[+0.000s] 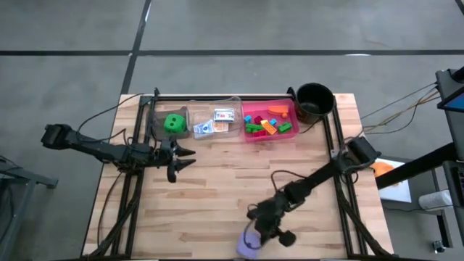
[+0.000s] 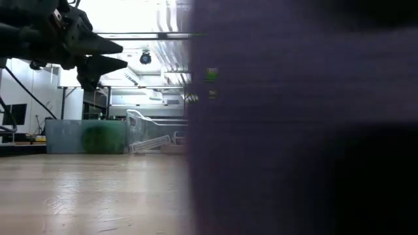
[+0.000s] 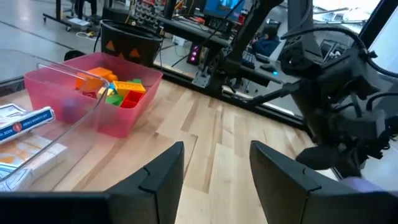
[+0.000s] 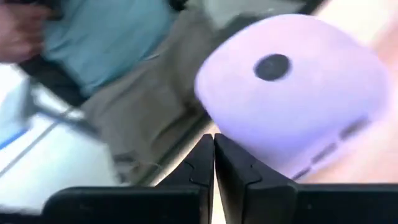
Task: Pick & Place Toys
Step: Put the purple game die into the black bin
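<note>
A purple dice cube (image 1: 249,245) lies on the wooden table near its front edge. It fills the right of the low view (image 2: 300,130). My right gripper (image 1: 259,233) is shut, its fingertips (image 4: 213,142) right at the cube's side (image 4: 292,87). My left gripper (image 1: 181,162) is open and empty, raised over the table's left middle; it also shows in the low view (image 2: 117,55). A green dice cube (image 1: 172,123) lies in the grey tray. White cards (image 1: 217,122) lie in the clear tray. Bright bricks (image 1: 267,123) lie in the pink tray. My right gripper's shut fingertips stand at the lower edge of the purple cube's side (image 4: 217,127), slanting down from the table's right. I cannot tell whether they touch it. The cube rests on the table.
The grey (image 1: 161,114), clear (image 1: 230,101) and pink (image 1: 293,109) trays stand in a row along the far edge. A round black pot (image 1: 314,100) stands to their right. A person (image 4: 106,37) stands beyond the near edge. Bare wood lies between the arms.
</note>
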Robot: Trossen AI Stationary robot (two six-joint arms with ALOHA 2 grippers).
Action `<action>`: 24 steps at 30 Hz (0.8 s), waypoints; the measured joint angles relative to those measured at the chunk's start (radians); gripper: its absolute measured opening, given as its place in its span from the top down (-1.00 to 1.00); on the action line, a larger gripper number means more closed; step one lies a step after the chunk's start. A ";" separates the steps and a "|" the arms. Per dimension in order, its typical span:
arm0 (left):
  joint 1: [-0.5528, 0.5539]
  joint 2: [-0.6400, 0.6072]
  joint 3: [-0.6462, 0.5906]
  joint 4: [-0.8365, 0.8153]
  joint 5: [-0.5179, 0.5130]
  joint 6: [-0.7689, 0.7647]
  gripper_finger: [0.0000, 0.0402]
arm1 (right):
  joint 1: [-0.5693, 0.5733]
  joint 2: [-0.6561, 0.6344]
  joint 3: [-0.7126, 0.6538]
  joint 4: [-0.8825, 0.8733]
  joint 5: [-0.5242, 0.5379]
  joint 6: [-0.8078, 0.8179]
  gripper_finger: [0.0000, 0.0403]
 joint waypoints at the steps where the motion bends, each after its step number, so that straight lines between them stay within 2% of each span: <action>1: 0.000 0.000 0.000 0.000 0.000 0.000 0.09 | -0.016 0.001 0.000 0.009 0.035 -0.010 0.91; 2: 0.000 0.000 0.000 0.000 -0.001 -0.005 0.09 | -0.031 0.000 0.000 0.012 0.100 -0.019 0.91; 7: 0.000 0.000 0.000 0.000 -0.003 -0.013 0.09 | -0.087 -0.059 0.000 -0.084 0.559 -0.027 0.91; 9: 0.000 0.000 0.001 -0.001 -0.003 -0.013 0.09 | -0.094 -0.104 0.000 -0.129 0.661 -0.043 0.91; 14: -0.011 0.014 0.002 -0.012 0.062 0.010 0.09 | -0.072 -0.223 -0.002 -0.216 0.681 -0.109 0.91; 18: -0.055 0.074 0.012 -0.008 0.063 0.048 0.08 | -0.025 -0.297 -0.016 -0.208 0.677 -0.186 0.91; 21: -0.085 0.150 0.038 -0.004 0.050 0.054 0.08 | 0.000 -0.327 -0.088 -0.039 0.615 -0.228 0.91; 24: -0.114 0.248 0.084 -0.003 0.040 0.080 0.08 | 0.002 -0.336 -0.218 0.306 0.513 -0.232 0.91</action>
